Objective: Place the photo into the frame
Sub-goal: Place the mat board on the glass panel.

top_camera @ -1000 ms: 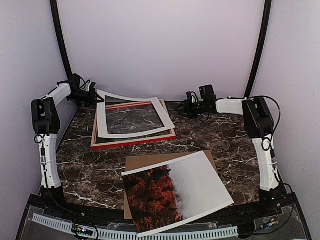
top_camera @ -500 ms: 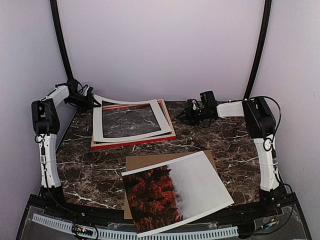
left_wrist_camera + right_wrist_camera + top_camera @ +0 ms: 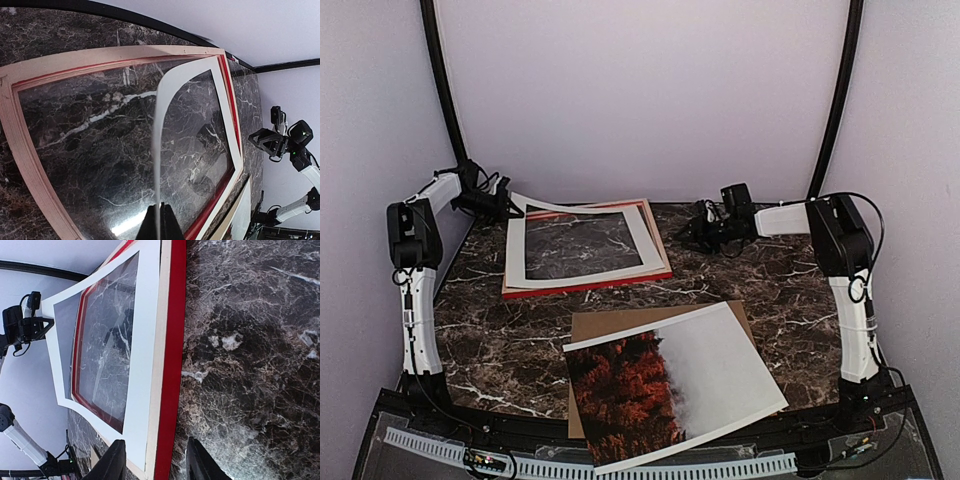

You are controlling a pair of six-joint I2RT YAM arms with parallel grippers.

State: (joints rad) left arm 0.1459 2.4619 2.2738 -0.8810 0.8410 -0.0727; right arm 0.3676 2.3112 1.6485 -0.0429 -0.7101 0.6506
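Photo, a light, floppy sheet I would pinch by an overhanging edge, lies well on the near side of left claw, clamped on the mat, and right claw, part-open and empty beside the frame.

L jaws lowered white mat nearly flat onto frame; R jaws dipped slightly.
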